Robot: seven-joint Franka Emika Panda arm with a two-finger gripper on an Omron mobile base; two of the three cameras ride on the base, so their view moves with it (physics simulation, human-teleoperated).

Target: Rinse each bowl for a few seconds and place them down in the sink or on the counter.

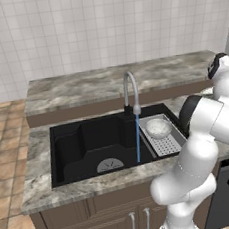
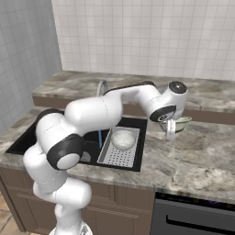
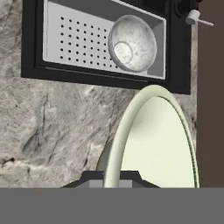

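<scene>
The pale cream bowl (image 3: 153,135) with a light green inside is held in my gripper (image 3: 114,178), which is shut on its rim. In the right base view the gripper (image 2: 170,132) holds this bowl (image 2: 180,122) low over the counter (image 2: 193,156), just right of the sink (image 2: 27,137). The whitish-grey bowl (image 3: 132,43) sits upright in the grey perforated tray (image 3: 74,39) at the sink's right end, also seen from the left (image 1: 158,128).
A blue stream of water (image 1: 138,139) runs from the curved steel faucet (image 1: 129,87) into the black basin, right of the round drain (image 1: 109,165). A raised back ledge (image 1: 83,85) and tiled wall lie behind. A dark appliance front (image 2: 193,215) sits below the counter.
</scene>
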